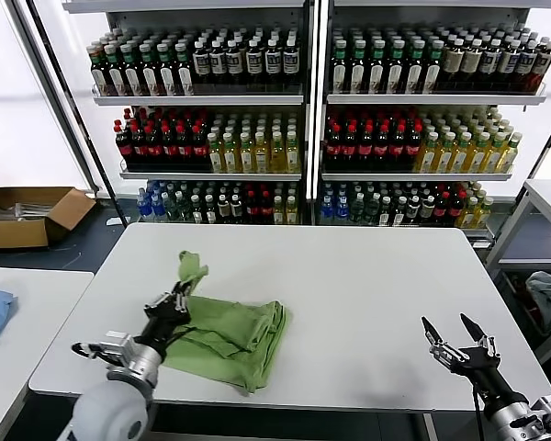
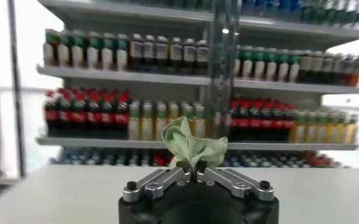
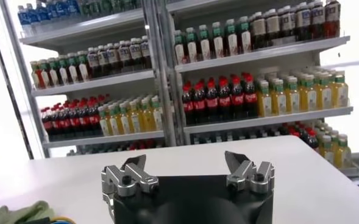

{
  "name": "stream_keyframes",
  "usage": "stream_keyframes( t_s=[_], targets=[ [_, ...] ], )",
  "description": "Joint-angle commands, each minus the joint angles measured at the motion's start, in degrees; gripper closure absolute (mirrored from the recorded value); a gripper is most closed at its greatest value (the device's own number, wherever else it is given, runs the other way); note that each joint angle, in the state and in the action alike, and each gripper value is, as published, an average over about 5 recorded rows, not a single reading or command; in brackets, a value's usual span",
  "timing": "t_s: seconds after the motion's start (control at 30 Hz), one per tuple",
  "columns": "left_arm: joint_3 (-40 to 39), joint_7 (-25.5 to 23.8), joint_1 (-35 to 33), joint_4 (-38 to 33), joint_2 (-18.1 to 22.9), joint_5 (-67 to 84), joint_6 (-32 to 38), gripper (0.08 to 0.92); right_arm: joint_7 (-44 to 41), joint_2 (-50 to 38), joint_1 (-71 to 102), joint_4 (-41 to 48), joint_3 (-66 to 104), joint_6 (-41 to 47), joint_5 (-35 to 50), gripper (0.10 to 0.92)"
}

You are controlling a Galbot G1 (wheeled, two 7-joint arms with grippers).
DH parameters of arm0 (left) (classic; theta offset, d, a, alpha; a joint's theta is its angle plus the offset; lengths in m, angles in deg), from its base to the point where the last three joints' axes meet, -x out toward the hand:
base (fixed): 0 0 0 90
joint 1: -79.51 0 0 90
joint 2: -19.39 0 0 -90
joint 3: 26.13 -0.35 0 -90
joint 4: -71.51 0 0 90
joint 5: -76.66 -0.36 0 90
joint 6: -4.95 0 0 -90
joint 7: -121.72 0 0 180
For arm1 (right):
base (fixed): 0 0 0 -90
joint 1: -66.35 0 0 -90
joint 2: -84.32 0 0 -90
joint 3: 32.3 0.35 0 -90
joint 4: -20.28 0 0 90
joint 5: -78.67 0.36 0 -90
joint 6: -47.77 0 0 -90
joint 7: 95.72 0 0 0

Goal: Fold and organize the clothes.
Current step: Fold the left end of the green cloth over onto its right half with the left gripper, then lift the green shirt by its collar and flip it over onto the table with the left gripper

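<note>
Green polo shirt (image 1: 230, 338) lying bunched at lower left of the frame on the white bench (image 1: 367, 285), one corner lifted. Left gripper (image 1: 183, 292) clamped on that raised corner, fingers (image 2: 167, 178) narrow. Right gripper (image 1: 453, 333) at lower right, fingers (image 3: 133, 164) spread wide, holding nothing.

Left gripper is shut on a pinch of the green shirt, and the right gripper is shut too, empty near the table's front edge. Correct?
Not quite. The right gripper is open, as the right wrist view shows. The left gripper is indeed shut on the green shirt.
</note>
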Motion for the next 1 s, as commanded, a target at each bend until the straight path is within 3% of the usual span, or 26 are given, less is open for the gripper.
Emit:
stream_keyframes(
  t_s=[0.03, 0.27, 0.4, 0.53, 0.73, 0.83, 1.0],
  targets=[
    [-14.9, -0.8, 0.4, 4.2, 6.8, -1.5, 0.6, 0.895, -0.2, 0.9, 0.6, 0.0, 0.5, -0.2, -0.3, 0.203],
    [-19.2, -0.3, -0.2, 7.6, 11.5, -6.0, 0.6, 0.882, -0.7, 1.6, 1.3, -0.1, 0.5, -0.5, -0.7, 0.203],
    [-19.6, 0.7, 1.6, 11.0, 14.3, -6.7, 1.4, 0.795, -1.4, 2.1, 1.9, -0.3, 0.3, -0.6, -1.0, 0.203],
    [-20.6, 0.8, 1.3, 9.7, 14.8, -5.9, 1.2, 0.691, -1.4, 2.0, 2.0, -0.1, 0.2, -0.7, -1.1, 0.203],
    [-17.5, 1.3, -2.1, -0.6, 11.6, -0.4, -0.9, 0.518, -1.1, 1.7, 1.2, -0.1, 0.1, -0.6, -0.6, 0.203],
    [-8.6, 0.5, -2.4, -4.9, 8.0, 4.1, -0.9, 0.431, -1.2, 1.8, 1.3, -0.2, -0.3, -0.6, -0.6, 0.203],
    [9.7, -1.6, -3.3, -4.1, -1.8, 11.7, -2.0, 0.284, -1.2, 1.8, 1.1, -0.1, -1.2, -0.7, -0.6, 0.203]
  ],
)
